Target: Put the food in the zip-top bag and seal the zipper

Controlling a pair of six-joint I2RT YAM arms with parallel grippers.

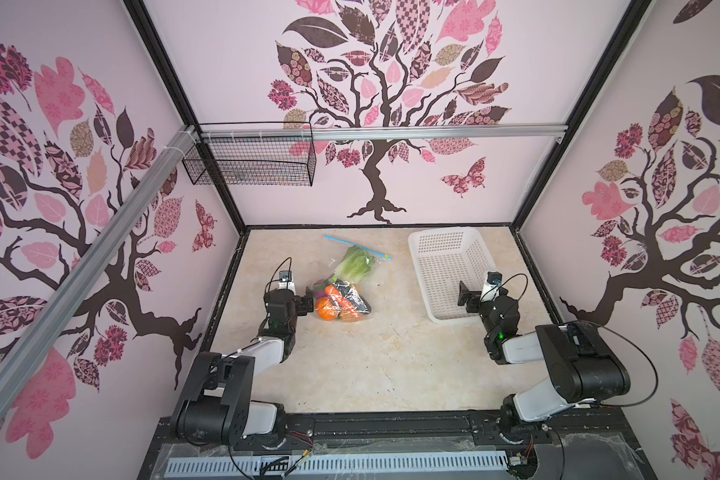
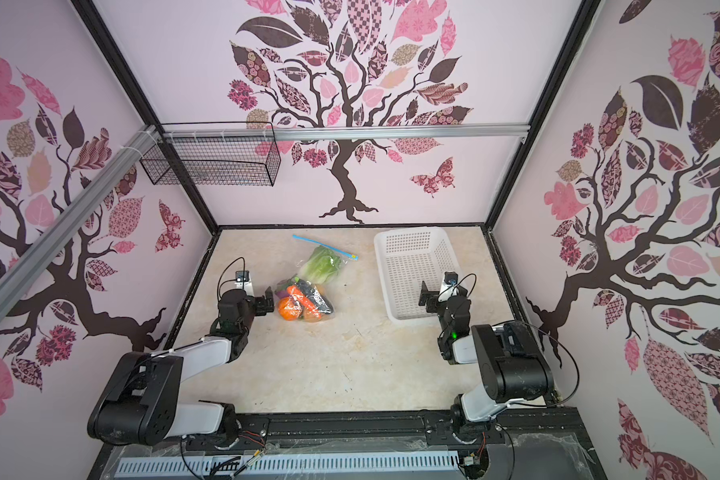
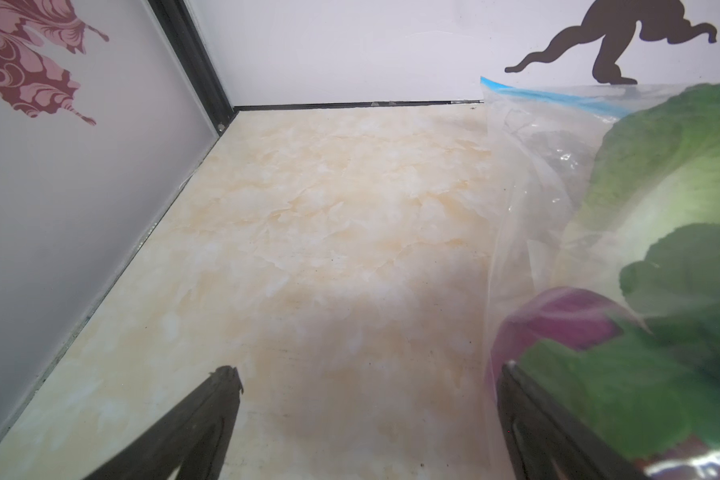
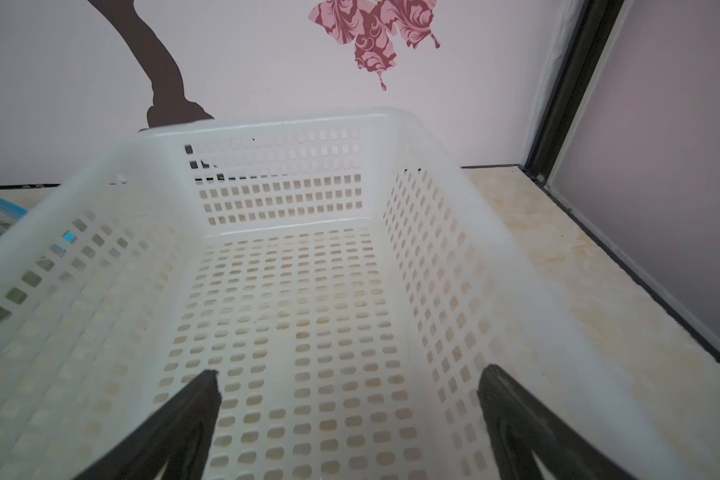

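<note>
We see a beige marble-patterned tabletop (image 1: pixel 371 365). Directly on it lie a clear crinkly plastic zip-top bag (image 1: pixel 350 274), toward the back middle, and a white perforated plastic basket (image 1: pixel 445 266), standing upright, apart on its right.

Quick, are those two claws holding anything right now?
Left gripper: open, holding nothing, beside the zip-top bag.
Right gripper: open, holding nothing, at the white basket.

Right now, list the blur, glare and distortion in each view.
Left wrist: the onion blurs close to the lens, glare streaks the bag. Right wrist: the basket rim goes soft near the lens. In both top views: the walls splay from wide-angle distortion, the bag glints.
</note>
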